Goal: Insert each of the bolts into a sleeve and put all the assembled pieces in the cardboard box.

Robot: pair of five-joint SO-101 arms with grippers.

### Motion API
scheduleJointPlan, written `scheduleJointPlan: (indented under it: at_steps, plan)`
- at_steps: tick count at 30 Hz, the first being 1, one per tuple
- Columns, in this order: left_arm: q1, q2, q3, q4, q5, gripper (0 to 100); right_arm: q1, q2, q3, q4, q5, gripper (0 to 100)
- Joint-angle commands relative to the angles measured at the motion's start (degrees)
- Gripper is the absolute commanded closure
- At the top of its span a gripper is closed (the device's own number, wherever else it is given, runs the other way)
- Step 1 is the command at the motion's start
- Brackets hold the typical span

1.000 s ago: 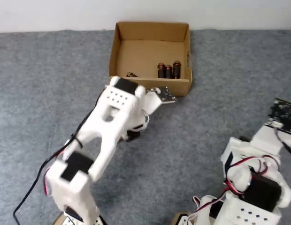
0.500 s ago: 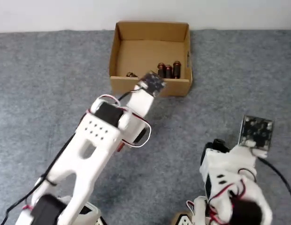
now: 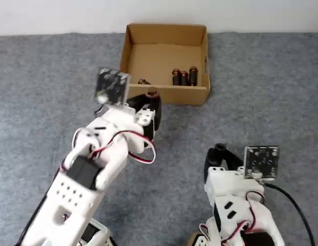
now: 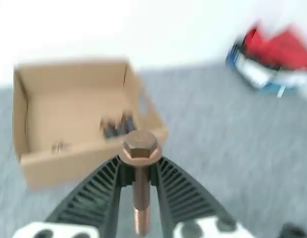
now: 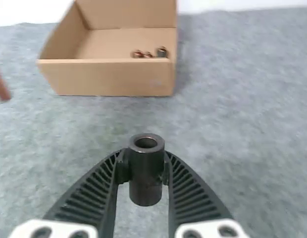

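Note:
My left gripper [image 4: 138,171] is shut on a copper bolt [image 4: 139,186], hex head up and threaded end down; from above the bolt head [image 3: 152,93] shows just in front of the cardboard box [image 3: 164,95]. My right gripper [image 5: 143,171] is shut on a dark sleeve [image 5: 145,167] held upright with its bore facing up; in the high view that sleeve [image 3: 219,149] sits at the lower right. Several assembled pieces [image 3: 183,77] lie inside the box near its front wall, and another small piece [image 3: 143,82] lies at the front left corner.
Grey carpet [image 3: 261,97] covers the table around the box. A white wall runs behind the box. A red and blue object [image 4: 275,54] lies on the floor far off in the left wrist view.
The left arm rose and turned, so its bolt now points head up. The right arm swung left and turned its gripper with the sleeve into view.

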Motion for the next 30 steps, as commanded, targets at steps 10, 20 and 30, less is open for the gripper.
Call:
scheduleJointPlan:
  at_steps: [10, 20, 30]
  plan:
    - [3.6, -17.05, 7.43, -12.92, 2.37, 99, -20.97, -0.04, 7.56, -14.2, 1.93, 99.0]
    - [3.78, -24.0, 7.43, -8.0, 8.35, 99, -24.84, 0.04, 10.9, -28.79, 14.07, 99.0]
    - [3.69, -26.55, 7.69, 2.37, 14.77, 99, -24.84, -0.04, 9.67, -29.23, 17.32, 99.0]
